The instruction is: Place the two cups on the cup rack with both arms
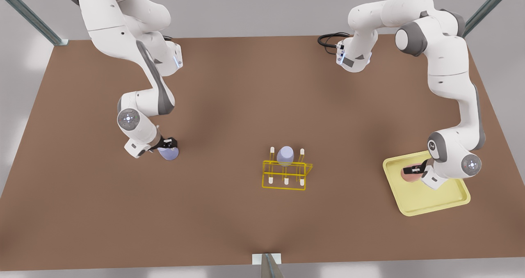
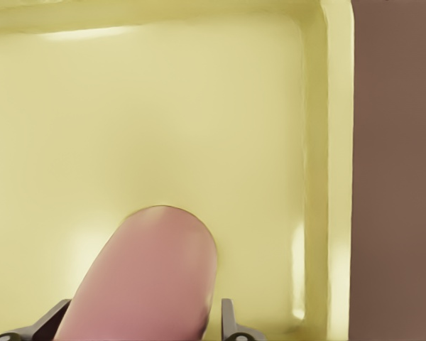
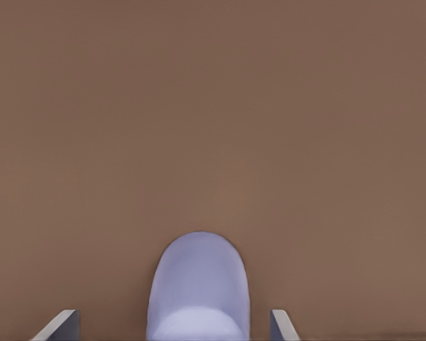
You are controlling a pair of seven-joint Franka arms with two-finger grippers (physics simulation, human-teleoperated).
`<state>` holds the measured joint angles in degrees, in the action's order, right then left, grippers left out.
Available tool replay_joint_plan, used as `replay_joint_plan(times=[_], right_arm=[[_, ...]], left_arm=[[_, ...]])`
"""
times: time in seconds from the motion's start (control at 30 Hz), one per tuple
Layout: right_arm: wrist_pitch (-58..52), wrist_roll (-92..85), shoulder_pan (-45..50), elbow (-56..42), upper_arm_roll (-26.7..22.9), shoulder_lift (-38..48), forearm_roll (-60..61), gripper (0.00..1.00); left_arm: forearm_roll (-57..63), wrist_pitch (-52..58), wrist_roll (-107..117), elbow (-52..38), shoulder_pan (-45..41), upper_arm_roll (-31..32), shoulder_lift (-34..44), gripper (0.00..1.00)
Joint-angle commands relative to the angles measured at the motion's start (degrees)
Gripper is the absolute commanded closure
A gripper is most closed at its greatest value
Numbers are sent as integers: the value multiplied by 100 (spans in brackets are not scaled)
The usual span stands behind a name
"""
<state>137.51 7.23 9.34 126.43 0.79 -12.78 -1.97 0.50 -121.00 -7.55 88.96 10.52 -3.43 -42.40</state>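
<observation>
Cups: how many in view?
3. Lavender cup at the right gripper on the table; another lavender cup on the rack; pink cup in the tray.

Cut off by the frame edge: wide end of pale pink tapered cup (image 2: 145,277); likewise pale lavender tapered cup (image 3: 197,288), both wrist views.

A pale yellow tray (image 1: 414,202) lies on the brown table (image 1: 229,105); a lavender look-alike cup (image 1: 285,155) stands centrally.

Your front view looks steeply down on the whole desk (image 1: 229,105) from high above. Each wrist view sits close behind its claw: the left wrist view over the yellow tray (image 2: 163,106) seen at the front view's right, the right wrist view over bare desk at the front view's left.
</observation>
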Motion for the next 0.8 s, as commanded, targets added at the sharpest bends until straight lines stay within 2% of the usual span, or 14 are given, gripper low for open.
replay_joint_plan(times=[0.0,0.03,0.07,0.63,0.7,0.77], right_arm=[[162,586,-2,40,0,-14,21,0],[162,577,-2,66,0,-67,21,0],[180,569,-2,145,0,-75,21,0],[936,393,-46,488,9,-664,-6,0],[936,384,-46,488,9,-664,-6,0],[927,323,-55,488,9,-656,3,0]], left_arm=[[-6,-328,-493,8,-6,0,-5,0],[-6,-328,-493,8,-6,0,-14,0],[-6,-310,-396,8,-23,0,-5,6],[-6,-459,-247,-45,-41,0,12,6],[-6,-460,-247,-45,-41,0,12,15],[-6,-460,-247,-45,-41,0,3,15]])
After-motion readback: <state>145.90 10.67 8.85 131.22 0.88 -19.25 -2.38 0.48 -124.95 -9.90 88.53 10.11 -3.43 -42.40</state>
